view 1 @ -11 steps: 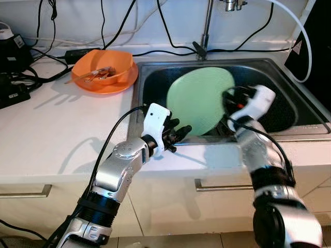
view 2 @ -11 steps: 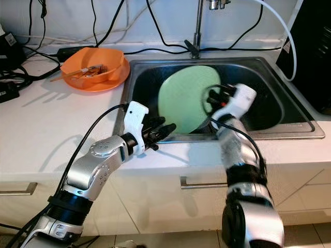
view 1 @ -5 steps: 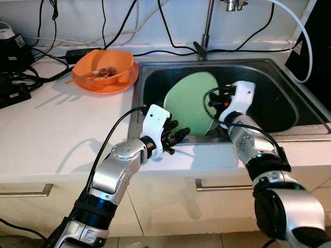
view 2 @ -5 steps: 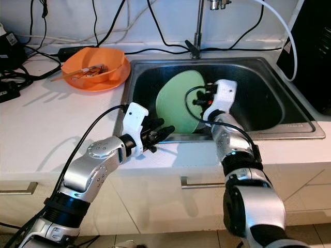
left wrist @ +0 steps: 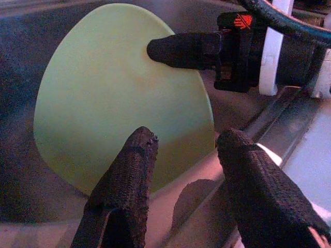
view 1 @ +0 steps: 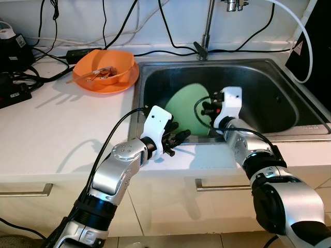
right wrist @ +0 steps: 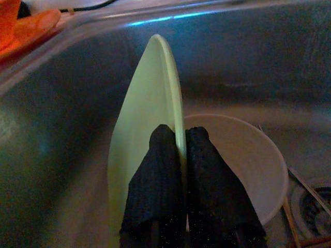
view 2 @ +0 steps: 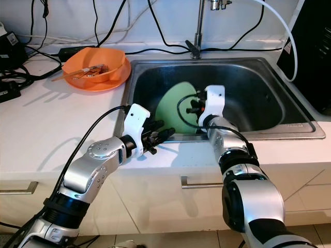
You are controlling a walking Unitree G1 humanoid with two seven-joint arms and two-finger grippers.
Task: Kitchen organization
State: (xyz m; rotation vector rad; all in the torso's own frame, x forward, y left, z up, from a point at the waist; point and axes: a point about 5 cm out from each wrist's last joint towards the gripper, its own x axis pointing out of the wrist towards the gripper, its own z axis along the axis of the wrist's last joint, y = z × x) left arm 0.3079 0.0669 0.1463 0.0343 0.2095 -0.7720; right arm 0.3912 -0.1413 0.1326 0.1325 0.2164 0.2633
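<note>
A pale green plate (view 1: pixel 191 108) stands on edge inside the steel sink (view 1: pixel 269 77), low against its front wall. My right gripper (view 1: pixel 208 107) is shut on the plate's rim, one black finger (right wrist: pixel 155 170) on each face of the plate (right wrist: pixel 139 129). My left gripper (view 1: pixel 178 138) is open and hovers over the sink's front left edge, just short of the plate (left wrist: pixel 119 98), its two fingers (left wrist: pixel 129 186) apart with nothing between them. A white bowl (right wrist: pixel 243 155) lies on the sink floor behind the plate.
An orange bowl (view 1: pixel 103 64) with utensils sits on an orange plate on the white counter (view 1: pixel 51 134) left of the sink. A tap (view 1: pixel 207 26) rises behind the sink. Black cables run along the back wall. A drain (right wrist: pixel 310 217) with chopsticks lies in the sink.
My right gripper has swung left and down with the green plate, which has turned and now stands lower on edge in the sink. The left gripper has hardly moved.
</note>
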